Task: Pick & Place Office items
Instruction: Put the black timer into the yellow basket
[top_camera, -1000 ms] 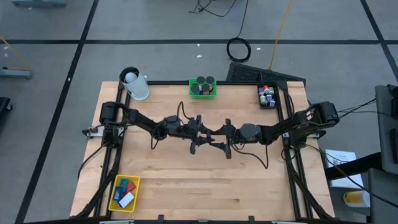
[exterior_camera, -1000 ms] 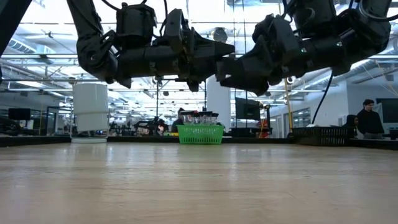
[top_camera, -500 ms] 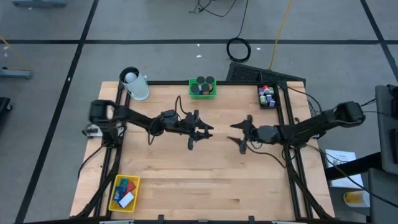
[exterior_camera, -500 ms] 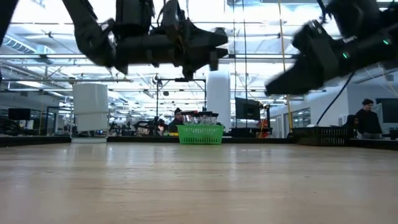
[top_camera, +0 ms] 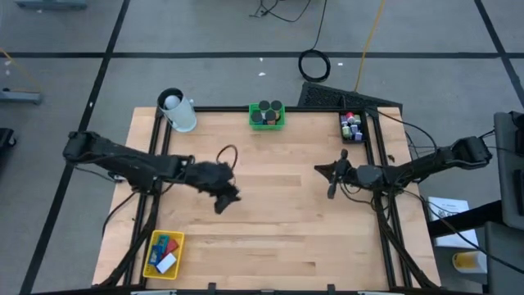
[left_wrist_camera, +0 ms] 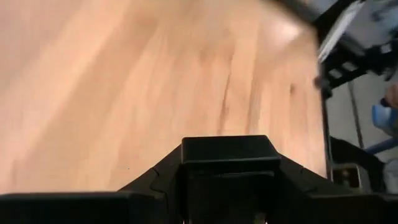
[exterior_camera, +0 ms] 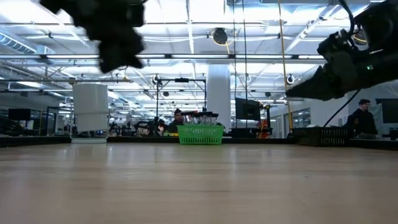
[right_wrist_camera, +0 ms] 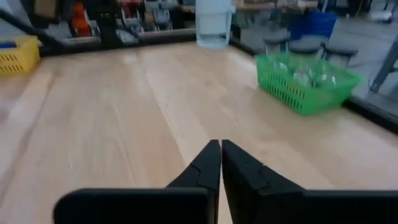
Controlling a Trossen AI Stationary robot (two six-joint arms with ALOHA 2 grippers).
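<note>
My left gripper [top_camera: 226, 198] hangs over the table's left-middle, blurred in the low view [exterior_camera: 118, 43], shut on a black piece [left_wrist_camera: 229, 155]. Toward the right edge my right gripper [top_camera: 324, 172] is shut on nothing, fingertips together [right_wrist_camera: 220, 149], above the wood. Clear jars with black lids stand in the green basket [top_camera: 267, 115] at the far edge. Small coloured bits fill the black tray [top_camera: 352, 127] at the far right. Red, blue and white blocks lie in the yellow basket [top_camera: 164, 253] at the near left. My left gripper has the black piece between its two fingers, which stand on either side of it [left_wrist_camera: 186, 180]. The piece's flat end [left_wrist_camera: 229, 144] sticks out ahead of the fingers, clear of the table. The gripper slants down; which part the pads meet is hidden.
A white cylinder with a black ring [top_camera: 175, 110] stands at the far left corner. Bare wood [top_camera: 278, 229] spans the middle and near side. A dark frame rail [top_camera: 381, 205] runs along each side edge. People [exterior_camera: 370, 118] stand in the room beyond.
The two grippers stood tip to tip over the table's middle and have parted. My right gripper drew back toward the right edge and shut on nothing. My left gripper swung toward the left and near edges, turning.
</note>
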